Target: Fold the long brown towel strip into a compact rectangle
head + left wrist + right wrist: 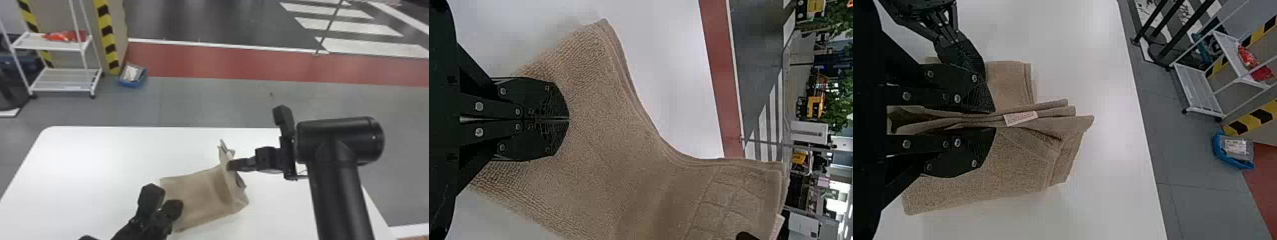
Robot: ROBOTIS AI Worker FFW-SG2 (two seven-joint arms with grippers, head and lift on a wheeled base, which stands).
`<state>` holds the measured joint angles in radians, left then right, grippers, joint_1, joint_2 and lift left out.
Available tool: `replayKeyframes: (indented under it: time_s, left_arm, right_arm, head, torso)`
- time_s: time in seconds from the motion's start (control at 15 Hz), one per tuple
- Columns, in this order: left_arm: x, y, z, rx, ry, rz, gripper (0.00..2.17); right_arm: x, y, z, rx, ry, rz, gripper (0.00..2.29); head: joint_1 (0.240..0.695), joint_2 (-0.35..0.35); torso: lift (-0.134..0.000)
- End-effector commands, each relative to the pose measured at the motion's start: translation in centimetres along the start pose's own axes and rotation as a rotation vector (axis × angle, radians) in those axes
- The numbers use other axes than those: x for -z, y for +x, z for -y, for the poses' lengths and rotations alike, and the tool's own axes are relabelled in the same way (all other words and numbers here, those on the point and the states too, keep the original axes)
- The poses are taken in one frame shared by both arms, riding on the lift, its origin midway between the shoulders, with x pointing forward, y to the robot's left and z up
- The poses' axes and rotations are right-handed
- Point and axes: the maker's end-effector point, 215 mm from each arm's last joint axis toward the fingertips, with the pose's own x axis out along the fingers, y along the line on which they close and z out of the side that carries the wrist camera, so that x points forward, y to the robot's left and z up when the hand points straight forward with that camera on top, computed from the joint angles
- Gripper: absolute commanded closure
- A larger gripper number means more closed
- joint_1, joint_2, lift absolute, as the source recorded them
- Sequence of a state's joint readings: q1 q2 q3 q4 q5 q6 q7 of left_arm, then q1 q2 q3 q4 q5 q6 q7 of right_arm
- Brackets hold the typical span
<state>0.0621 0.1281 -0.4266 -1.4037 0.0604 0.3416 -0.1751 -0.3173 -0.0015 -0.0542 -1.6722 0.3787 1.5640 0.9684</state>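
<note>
In the head view, the brown towel (198, 194) lies on the table, its right end lifted into an upright fold. My right gripper (232, 165) holds that raised end from the right, and my left gripper (162, 201) is at the towel's left edge. The left wrist view has the left gripper (568, 119) with its fingers together over the flat part of the towel (604, 120); whether cloth is pinched there, I cannot tell. Seen from the right wrist, the right gripper (993, 119) clamps several layers of the towel (1003, 165), with a white label (1020, 118) sticking out between them.
The white table (105, 153) extends beyond the towel on its far and left sides. On the floor behind stand a white wire cart (63, 79) and a blue bin (132, 76). My right forearm (344, 191) crosses the table's right edge.
</note>
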Motion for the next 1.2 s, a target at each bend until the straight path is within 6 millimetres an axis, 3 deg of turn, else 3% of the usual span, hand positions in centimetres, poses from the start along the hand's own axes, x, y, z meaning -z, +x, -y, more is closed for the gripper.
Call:
replayKeyframes:
  time_s: [0.0,0.4,0.87,1.13]
  left_arm:
    - [0.1,0.3,0.3,0.008,-0.002,-0.004,1.38]
    - [0.1,0.7,1.4,0.027,-0.004,0.002,1.38]
    - [-0.3,0.8,2.6,0.054,-0.017,0.015,1.38]
    - [-0.3,0.8,2.8,0.058,-0.019,0.017,1.38]
  right_arm:
    - [1.9,1.6,-1.0,-0.009,-0.013,-0.053,0.97]
    - [2.6,3.0,-2.8,-0.007,-0.062,-0.089,0.97]
    - [5.9,5.9,-4.1,-0.004,-0.089,-0.184,0.97]
    - [4.8,7.7,-3.4,-0.008,-0.152,-0.131,0.97]
  head:
    - [0.695,-0.153]
    - [0.695,-0.136]
    - [0.695,-0.114]
    - [0.695,-0.110]
  torso:
    - [0.000]
    - [0.000]
    - [0.000]
    - [0.000]
